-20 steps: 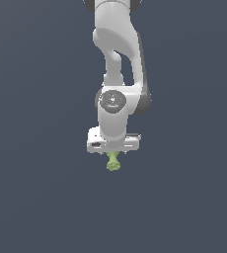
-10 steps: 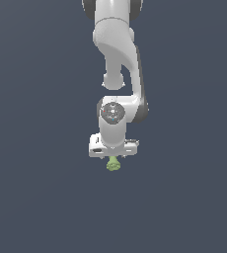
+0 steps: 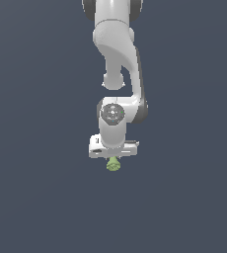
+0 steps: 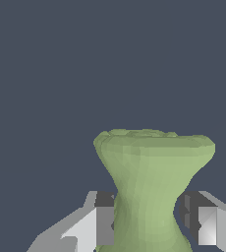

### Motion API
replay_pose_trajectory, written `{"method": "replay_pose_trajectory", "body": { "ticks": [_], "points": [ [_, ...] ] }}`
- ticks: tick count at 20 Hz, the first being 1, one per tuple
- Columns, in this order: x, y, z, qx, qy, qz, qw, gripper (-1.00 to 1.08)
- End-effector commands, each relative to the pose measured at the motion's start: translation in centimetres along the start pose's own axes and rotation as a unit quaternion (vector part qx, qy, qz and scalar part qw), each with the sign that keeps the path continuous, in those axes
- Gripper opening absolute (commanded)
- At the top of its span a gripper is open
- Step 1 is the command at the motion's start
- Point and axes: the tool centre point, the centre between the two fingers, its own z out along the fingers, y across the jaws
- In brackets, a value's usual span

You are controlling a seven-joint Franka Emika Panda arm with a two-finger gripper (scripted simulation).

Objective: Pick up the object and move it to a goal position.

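Observation:
The object [image 3: 113, 165] is a small light-green hourglass piece that sticks out just below the white hand in the exterior view. In the wrist view the object [image 4: 152, 167] stands upright, its lumpy flared end pointing to the top of the picture. My gripper [image 4: 149, 219] straddles its narrow waist, and both dark finger pads [image 4: 105, 216] rest against the waist sides. From outside, the gripper [image 3: 113, 159] points straight down over the piece, and the hand hides the fingers. The object's far end is out of sight.
A plain dark grey-blue surface fills both views around the arm [image 3: 116, 59]. No other objects, containers or edges show.
The wrist and hand have come down a little onto the object. The green piece stays at nearly the same spot in the exterior view.

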Motion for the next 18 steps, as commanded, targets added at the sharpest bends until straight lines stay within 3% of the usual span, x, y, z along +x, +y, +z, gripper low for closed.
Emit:
{"method": "replay_pose_trajectory", "body": {
  "ticks": [1,10,18],
  "points": [
    [0.0,0.0,0.0,0.0,0.0,0.0,1.0,-1.0],
    [0.4,0.6,-0.9,0.0,0.0,0.0,1.0,-1.0],
    [2.1,3.4,-4.8,0.0,0.0,0.0,1.0,-1.0]
  ]
}}
